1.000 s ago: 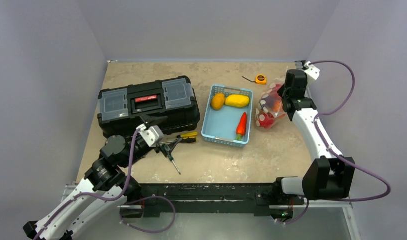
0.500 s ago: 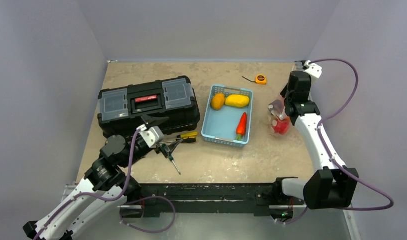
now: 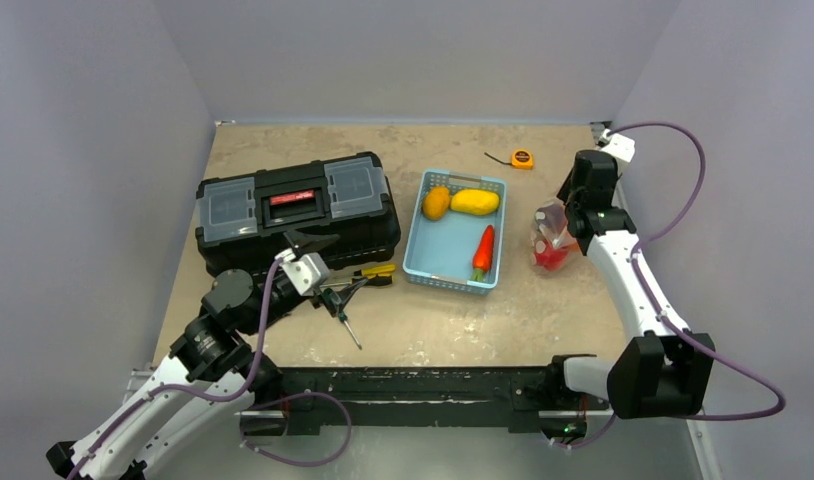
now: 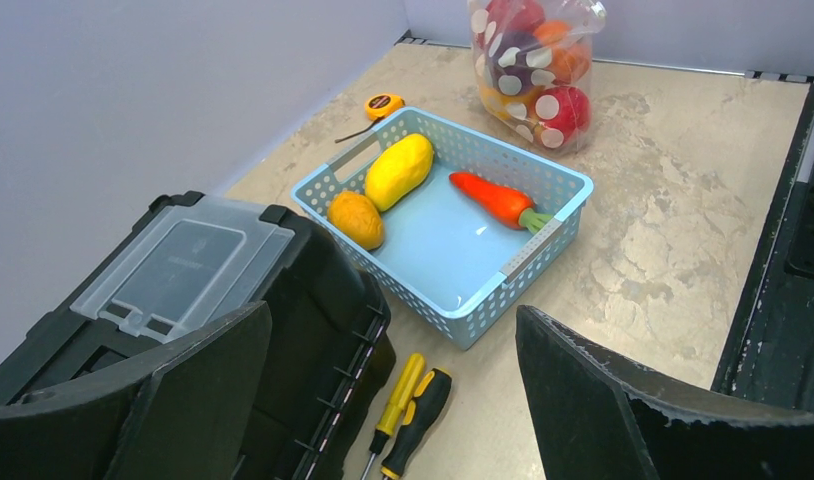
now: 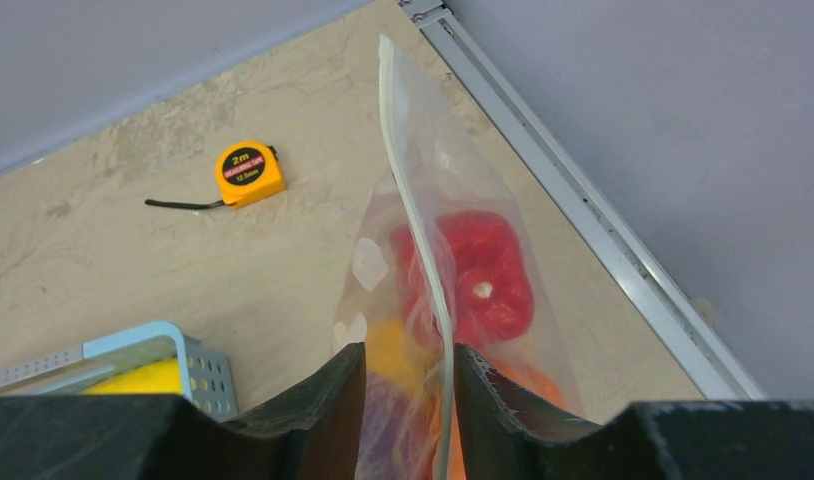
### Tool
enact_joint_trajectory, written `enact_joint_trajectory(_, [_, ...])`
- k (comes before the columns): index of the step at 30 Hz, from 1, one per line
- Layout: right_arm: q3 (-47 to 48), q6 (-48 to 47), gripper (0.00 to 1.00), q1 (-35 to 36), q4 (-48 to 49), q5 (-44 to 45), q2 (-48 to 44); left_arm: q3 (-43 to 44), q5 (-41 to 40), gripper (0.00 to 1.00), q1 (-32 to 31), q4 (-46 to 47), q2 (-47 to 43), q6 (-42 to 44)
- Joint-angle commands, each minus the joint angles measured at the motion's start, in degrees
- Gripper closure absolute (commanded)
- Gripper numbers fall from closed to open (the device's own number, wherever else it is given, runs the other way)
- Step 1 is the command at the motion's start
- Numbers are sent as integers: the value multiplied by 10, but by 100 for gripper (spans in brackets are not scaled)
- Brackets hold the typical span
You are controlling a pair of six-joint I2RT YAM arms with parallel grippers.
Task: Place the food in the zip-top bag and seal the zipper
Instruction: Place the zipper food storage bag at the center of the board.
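Observation:
The zip-top bag (image 3: pixel 550 241) stands upright right of the basket, holding red, orange, yellow and purple food (image 5: pixel 490 272). My right gripper (image 5: pixel 410 352) is directly above it, open. The bag's top passes between its fingers, and the whitish zipper (image 5: pixel 413 200) runs along the right finger. More food lies in the blue basket (image 3: pixel 413 265): an orange piece (image 3: pixel 436 203), a yellow piece (image 3: pixel 475 202) and a red carrot (image 3: pixel 483 252). My left gripper (image 4: pixel 394 310) hovers wide open beside the toolbox, holding nothing.
A black toolbox (image 3: pixel 298 205) sits left of the basket. Two screwdrivers (image 4: pixel 415 407) lie by its front corner. An orange tape measure (image 3: pixel 522 158) lies at the back. The table's right edge rail (image 5: pixel 593 220) runs close beside the bag.
The bag still stands upright, shifted slightly forward with the right gripper. The right jaws, shut on the bag's top before, have parted. The left arm is still.

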Motion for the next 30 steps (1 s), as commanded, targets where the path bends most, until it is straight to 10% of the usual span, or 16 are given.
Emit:
enact_joint_trajectory(1, [7, -20, 61, 1, 14, 11, -9, 22, 8, 8, 0, 12, 0, -9])
enact_joint_trajectory(17, [66, -37, 15, 1, -52, 40, -32, 24, 10, 8, -1, 13, 7, -11])
enact_joint_trajectory(30, [158, -20, 1, 12, -83, -310, -236, 227, -230, 2, 0, -159, 2, -78])
